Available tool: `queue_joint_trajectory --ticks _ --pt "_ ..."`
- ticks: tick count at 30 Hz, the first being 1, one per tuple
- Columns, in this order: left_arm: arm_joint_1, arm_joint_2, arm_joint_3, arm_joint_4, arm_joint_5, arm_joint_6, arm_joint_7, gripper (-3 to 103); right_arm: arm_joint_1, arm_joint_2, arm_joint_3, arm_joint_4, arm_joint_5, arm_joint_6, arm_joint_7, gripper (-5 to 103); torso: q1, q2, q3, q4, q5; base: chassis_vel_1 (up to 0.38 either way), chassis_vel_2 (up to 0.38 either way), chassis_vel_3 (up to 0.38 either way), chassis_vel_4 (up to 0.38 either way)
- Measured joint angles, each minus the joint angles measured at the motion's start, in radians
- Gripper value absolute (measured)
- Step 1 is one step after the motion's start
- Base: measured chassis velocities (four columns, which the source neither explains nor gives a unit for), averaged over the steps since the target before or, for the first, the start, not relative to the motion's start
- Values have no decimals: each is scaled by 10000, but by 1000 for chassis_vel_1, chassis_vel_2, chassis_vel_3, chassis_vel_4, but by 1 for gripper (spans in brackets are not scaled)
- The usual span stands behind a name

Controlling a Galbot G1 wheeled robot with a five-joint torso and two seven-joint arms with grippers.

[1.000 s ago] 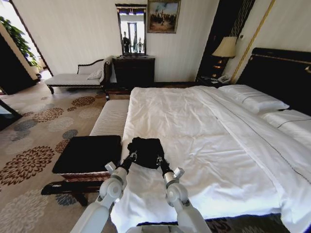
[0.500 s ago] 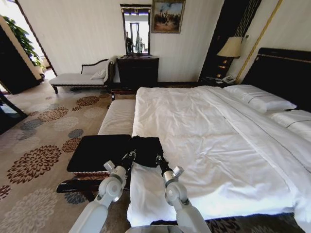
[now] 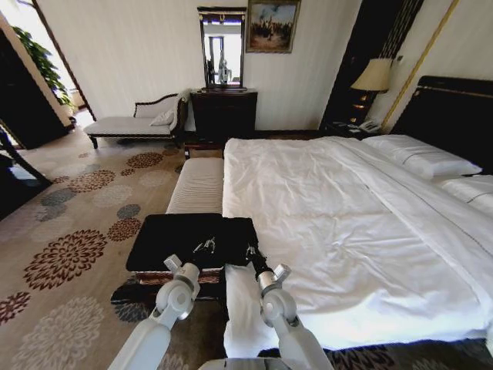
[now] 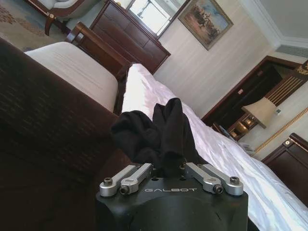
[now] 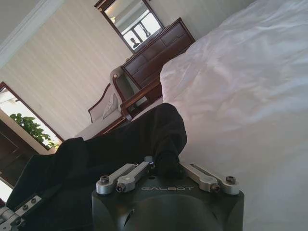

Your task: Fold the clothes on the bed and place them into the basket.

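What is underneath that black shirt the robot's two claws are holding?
The shirt, pinched by the left gripper and right gripper, hangs over the basket and the edge of the bed. Whatever lies directly beneath it is covered.

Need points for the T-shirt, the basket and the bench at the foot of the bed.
T-shirt point(image 4: 161, 132): left wrist view, bunched black cloth above the fingers.
basket point(image 3: 158, 235): head view, black fabric top, on its bare left part.
bench point(image 3: 197, 185): head view, middle of the striped white cushion.
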Motion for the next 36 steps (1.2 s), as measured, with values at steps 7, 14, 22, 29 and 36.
queue_joint_trajectory --ticks 7,14,22,29,36 --pt "-6 59 -21 -18 -15 12 2 12 -35 27 -51 6 -84 -3 -5 8 0 0 0 0 0 122 120 -132 -114" --pt "-37 73 -32 -45 -66 16 10 12 -54 78 -86 15 -126 -37 -7 8 0 0 0 -1 0 127 113 -117 -129" --pt "82 101 -208 -103 -122 23 87 12 -9 137 -149 19 -124 -80 -10 8 0 0 1 1 0 116 116 -111 -117" --pt "84 94 -359 -116 -138 12 64 12 -7 220 -359 35 -235 -87 -1 8 0 0 0 0 0 113 124 -120 -133" --pt "176 104 -495 -160 -167 4 61 12 52 273 -514 64 -258 -136 51 8 0 0 0 0 0 120 124 -113 -112"
